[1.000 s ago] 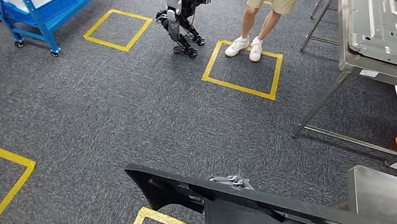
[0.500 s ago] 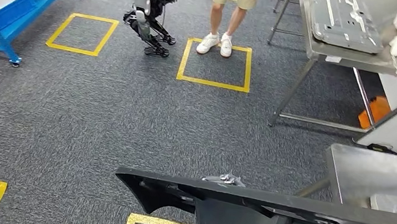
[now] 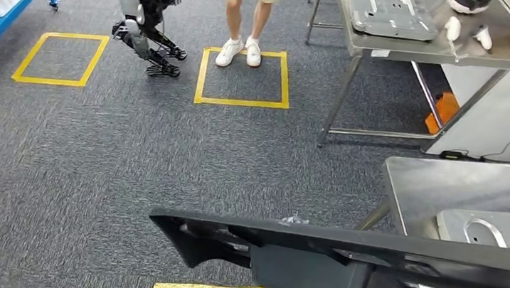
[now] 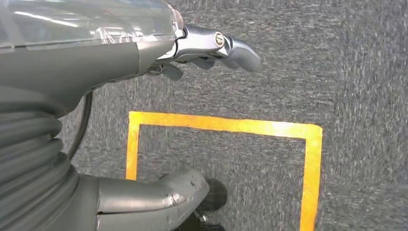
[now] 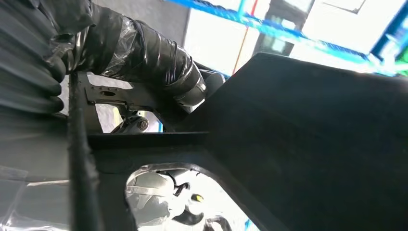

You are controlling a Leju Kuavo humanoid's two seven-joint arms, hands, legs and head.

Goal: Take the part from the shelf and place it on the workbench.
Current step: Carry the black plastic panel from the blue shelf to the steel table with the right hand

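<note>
Unmarked black part [image 3: 367,270], no legible writing

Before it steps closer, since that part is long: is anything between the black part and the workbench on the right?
Nothing visible stands in the gap. The black part sits right beside the workbench, whose near corner is bare metal. Farther in, a grey metal panel already lies on it, so the free space is limited.

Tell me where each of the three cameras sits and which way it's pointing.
Head view: high on the body, facing forward and down at the carried black part and carpet.
Left wrist view: behind the left hand, facing the floor's yellow tape square.
Right wrist view: behind the right hand, against the black part.
Head and right wrist share the part.
</note>
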